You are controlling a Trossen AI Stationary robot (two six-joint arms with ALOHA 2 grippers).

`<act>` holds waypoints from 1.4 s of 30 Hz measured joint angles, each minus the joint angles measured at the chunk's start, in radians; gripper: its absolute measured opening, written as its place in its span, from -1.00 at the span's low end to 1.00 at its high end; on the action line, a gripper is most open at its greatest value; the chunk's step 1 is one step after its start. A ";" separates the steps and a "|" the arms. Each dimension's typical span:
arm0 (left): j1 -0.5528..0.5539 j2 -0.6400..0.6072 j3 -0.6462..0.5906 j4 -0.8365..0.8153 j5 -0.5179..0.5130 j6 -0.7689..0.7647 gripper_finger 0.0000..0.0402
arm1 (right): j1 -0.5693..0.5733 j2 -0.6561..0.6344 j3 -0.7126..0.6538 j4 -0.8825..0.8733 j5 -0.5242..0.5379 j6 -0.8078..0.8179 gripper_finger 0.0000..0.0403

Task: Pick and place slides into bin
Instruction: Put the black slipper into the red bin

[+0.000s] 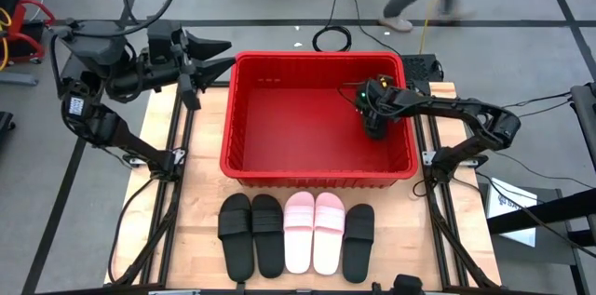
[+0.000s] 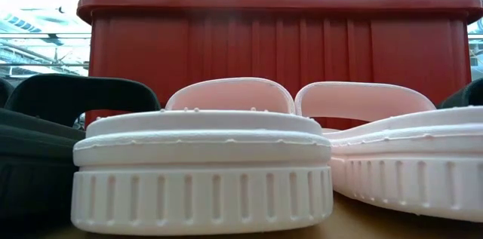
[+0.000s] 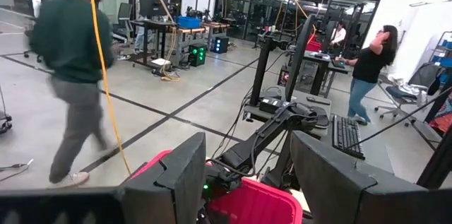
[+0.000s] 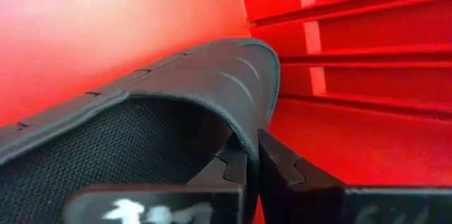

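No brand or writing can be read on anything. The red bin (image 1: 244,127) sits across the table with its long axis running left to right. Inside it, near the right wall, the right gripper (image 1: 374,126) has its jaws clamped on the strap of a black slide (image 4: 176,111); which way that slide points cannot be told. Five slides (image 1: 296,232) lie side by side just in front of the bin, long axes pointing toward it: two black, two pink, one black. The left gripper (image 1: 212,60) hangs left of the bin, jaws apart.
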 joint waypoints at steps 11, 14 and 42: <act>0.000 -0.001 0.000 0.002 0.000 0.000 0.02 | -0.002 0.000 -0.040 0.041 -0.066 -0.015 -0.98; 0.000 -0.001 0.000 0.001 0.000 0.000 0.02 | -0.001 0.000 -0.062 0.045 -0.067 0.006 -0.96; 0.000 -0.001 0.000 0.001 0.000 -0.030 0.02 | 0.001 0.000 -0.074 0.069 -0.066 0.166 -0.76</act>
